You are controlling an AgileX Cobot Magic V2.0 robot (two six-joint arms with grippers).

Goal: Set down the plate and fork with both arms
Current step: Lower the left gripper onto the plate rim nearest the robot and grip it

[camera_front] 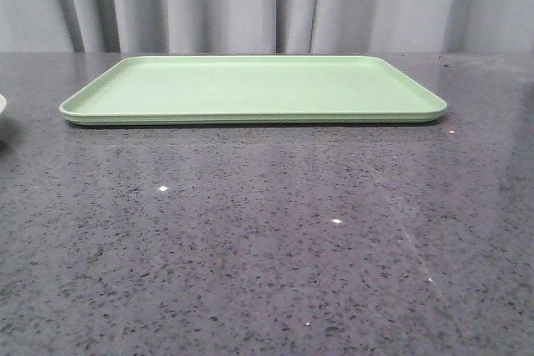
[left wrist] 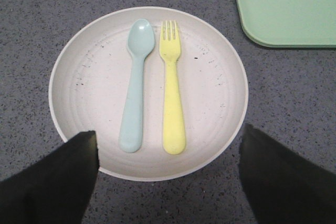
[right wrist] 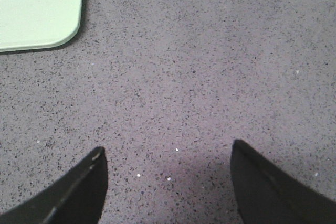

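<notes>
Grey curtains behind, green tray point(camera_front: 250, 89) lying bare mid-bench. Left wrist: left gripper point(left wrist: 168, 182) spread wide above the plate point(left wrist: 84, 82), fork point(left wrist: 172, 93) and spoon point(left wrist: 137, 87) aboard, near the bench's left edge. Right wrist: right gripper point(right wrist: 168, 182) gaping, empty, likely waiting.

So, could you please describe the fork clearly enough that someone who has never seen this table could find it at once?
Beside a corner of the light-green tray, a round cream plate sits on the dark speckled table. Two small utensils lie side by side in it. The fork is the bright yellow one with short tines; its neighbour is a pale blue spoon.
</notes>
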